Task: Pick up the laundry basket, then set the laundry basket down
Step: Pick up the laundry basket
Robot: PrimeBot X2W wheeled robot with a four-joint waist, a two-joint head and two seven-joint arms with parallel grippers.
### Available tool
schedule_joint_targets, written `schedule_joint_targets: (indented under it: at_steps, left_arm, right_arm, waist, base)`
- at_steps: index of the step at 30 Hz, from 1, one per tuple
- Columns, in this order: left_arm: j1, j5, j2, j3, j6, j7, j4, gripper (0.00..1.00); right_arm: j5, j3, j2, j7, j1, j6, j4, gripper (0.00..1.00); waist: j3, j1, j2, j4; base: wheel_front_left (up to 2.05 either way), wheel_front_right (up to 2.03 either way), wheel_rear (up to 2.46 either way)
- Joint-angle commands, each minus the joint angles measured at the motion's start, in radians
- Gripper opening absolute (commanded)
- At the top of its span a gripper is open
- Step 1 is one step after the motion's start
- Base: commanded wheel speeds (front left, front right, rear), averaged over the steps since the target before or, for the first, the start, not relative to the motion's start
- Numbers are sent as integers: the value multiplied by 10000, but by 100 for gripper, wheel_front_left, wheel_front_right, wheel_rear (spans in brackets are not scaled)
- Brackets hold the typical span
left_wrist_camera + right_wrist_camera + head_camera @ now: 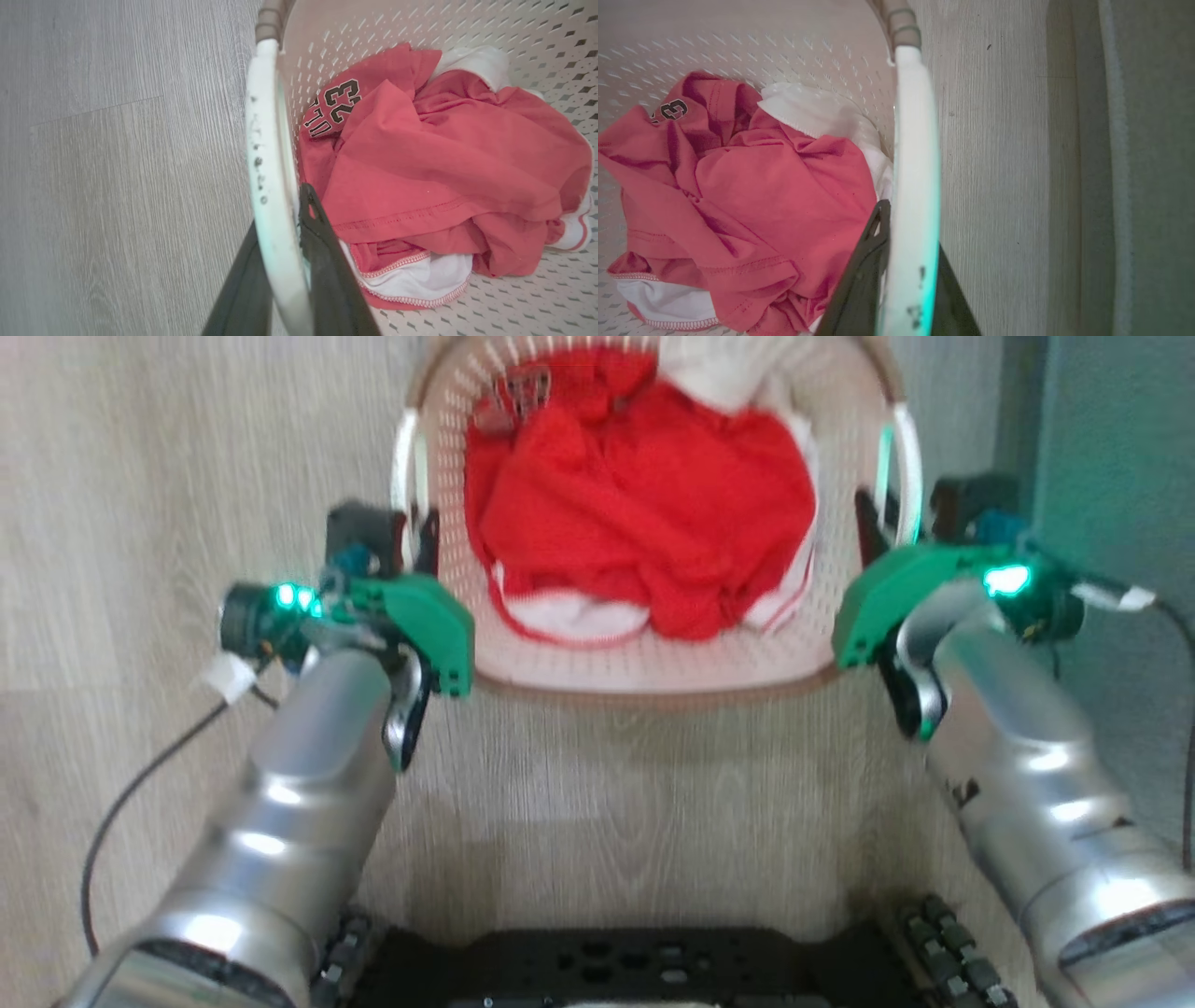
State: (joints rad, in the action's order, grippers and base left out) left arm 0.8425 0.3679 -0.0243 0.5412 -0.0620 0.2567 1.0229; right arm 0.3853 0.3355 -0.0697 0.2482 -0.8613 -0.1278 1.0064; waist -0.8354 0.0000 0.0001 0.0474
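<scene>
The laundry basket (pixel 569 661) is cream-white and perforated with a brown rim, and stands straight ahead between both arms. It holds a red jersey (pixel 644 495) and white cloth. My left gripper (pixel 411 537) is shut on the basket's left white handle (pixel 407 467). In the left wrist view, the dark fingers (pixel 327 261) pinch that handle (pixel 268 154). My right gripper (pixel 887 523) is shut on the right handle (pixel 904 467), and the right wrist view shows its fingers (pixel 859 280) either side of the handle (pixel 915 154). I cannot tell whether the basket rests on the floor.
Pale wood-look floor (pixel 187 476) runs under and around the basket. A grey-green fabric-covered piece of furniture stands close on the right, with its lower edge near the right handle. My black base (pixel 635 971) lies at the bottom edge. A black cable (pixel 140 784) hangs off the left arm.
</scene>
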Motion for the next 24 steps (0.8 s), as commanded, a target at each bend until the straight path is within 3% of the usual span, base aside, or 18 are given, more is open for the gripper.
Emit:
schedule_joint_targets:
  at_steps: [1, 12, 24]
  left_arm:
    - [-496, 49, -260, -36, -53, 51, 11, 0]
    - [-1774, 1103, -260, 817, 153, 50, 945, 0]
    - [-3352, 2514, -260, 2085, 332, -788, 1590, 0]
  right_arm:
    - [75, 303, 195, 136, 608, -29, -30, 0]
    - [1084, 1694, 195, -60, 1434, -29, 1472, 0]
    - [2950, 3229, 195, -907, 2888, -29, 1671, 0]
  waist:
    - [508, 0, -1, -2]
    - [2647, 0, -1, -82]
    - [5392, 0, -1, -141]
  base:
    - [0, 0, 0]
    - [0, 0, 0]
    - [0, 0, 0]
